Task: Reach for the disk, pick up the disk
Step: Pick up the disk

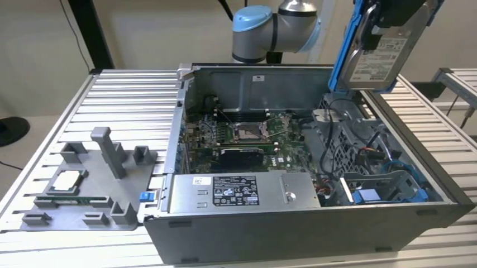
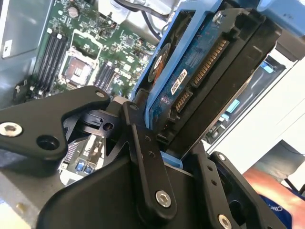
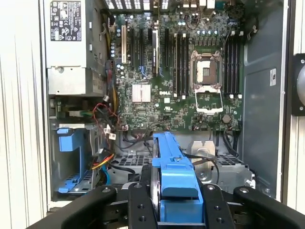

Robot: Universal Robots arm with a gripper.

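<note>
The disk (image 1: pixel 380 56) hangs in the air above the far corner of the open computer case, at the exterior view's right, standing on edge and slightly tilted. Its silver-grey metal face carries a white printed label, and a bright blue bracket frames its long edge. In the second wrist view its circuit-board underside (image 2: pixel 190 76) with a connector row shows.

Hand (image 2: pixel 178 143) grips disk (image 2: pixel 200 71) above computer case.

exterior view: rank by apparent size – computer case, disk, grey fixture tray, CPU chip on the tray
1. computer case
2. grey fixture tray
3. disk, held aloft in the gripper; height may skew this
4. CPU chip
</note>
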